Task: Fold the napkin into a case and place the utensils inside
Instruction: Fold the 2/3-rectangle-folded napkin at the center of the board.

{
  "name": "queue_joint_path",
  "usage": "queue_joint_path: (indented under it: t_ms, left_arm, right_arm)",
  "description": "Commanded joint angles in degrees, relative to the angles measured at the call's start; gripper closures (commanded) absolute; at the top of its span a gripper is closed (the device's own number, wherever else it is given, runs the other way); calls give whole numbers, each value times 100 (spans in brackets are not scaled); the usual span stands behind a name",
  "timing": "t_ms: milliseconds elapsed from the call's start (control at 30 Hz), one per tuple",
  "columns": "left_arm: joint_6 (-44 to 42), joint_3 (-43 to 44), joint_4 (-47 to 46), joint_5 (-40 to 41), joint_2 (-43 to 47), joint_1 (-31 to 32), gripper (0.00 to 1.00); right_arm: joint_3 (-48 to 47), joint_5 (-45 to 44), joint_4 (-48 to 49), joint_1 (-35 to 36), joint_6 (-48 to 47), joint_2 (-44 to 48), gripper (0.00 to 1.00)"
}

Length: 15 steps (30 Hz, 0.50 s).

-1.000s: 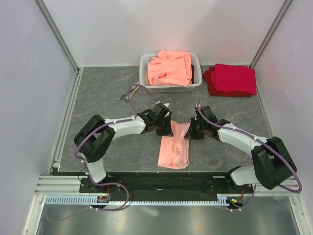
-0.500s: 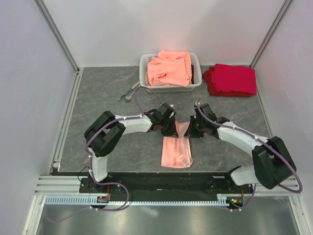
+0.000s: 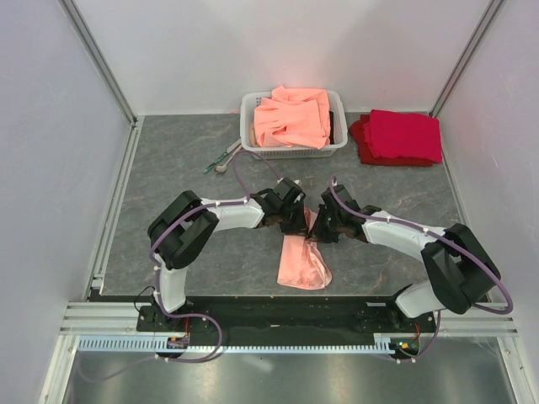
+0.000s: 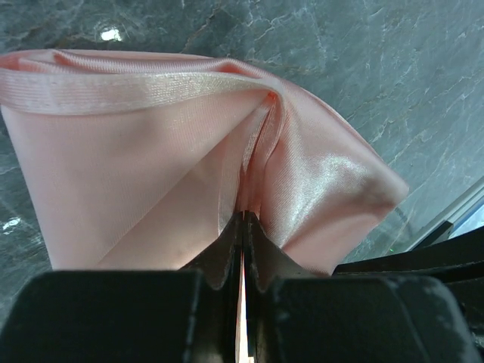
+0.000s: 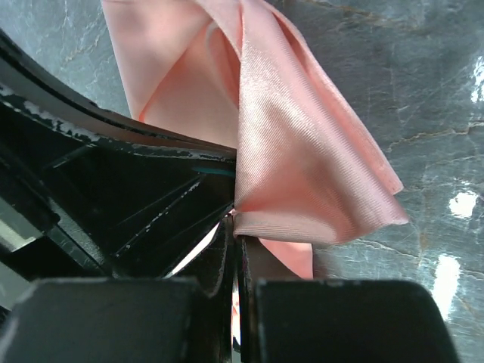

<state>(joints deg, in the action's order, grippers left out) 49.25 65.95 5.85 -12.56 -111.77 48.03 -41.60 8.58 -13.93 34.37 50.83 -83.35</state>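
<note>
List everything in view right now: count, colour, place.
napkin: one, pale pink, near centre of the table, far end pinched by both claws
utensils: a few, exact count unclear, green and silver, on the table left of the basket
basket: one, white, far centre
heaped cloths: several, orange-salmon, in the basket
folded cloths: a stack, deep red, far right, beside the basket
table: one, dark grey marbled
left claw: one, black, shut on the napkin
right claw: one, black, shut on the napkin

The top camera looks down from high up at 6 o'clock, well back. Both wrist cameras sit close on the napkin (image 4: 151, 174), which all three views share.
</note>
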Motion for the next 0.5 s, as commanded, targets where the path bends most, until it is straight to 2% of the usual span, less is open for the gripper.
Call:
queue_joint_path:
  t_ms: [0,167,333,467]
  left_arm:
    - [58,-126,-40,51,286,84,96]
    - [-135,-232,267,87,734,66,95]
    - [-478,-346,698,455,1261,49,94]
    - [-619,-522,751,351,1158,22,95]
  right_arm:
    - [56,-146,559,26,437,38,100]
    - [126,-155,523,-9,445,91,100]
    - [100,-155,436,-53,393,144,100]
    - [3,-163,348,-53,331,126,100]
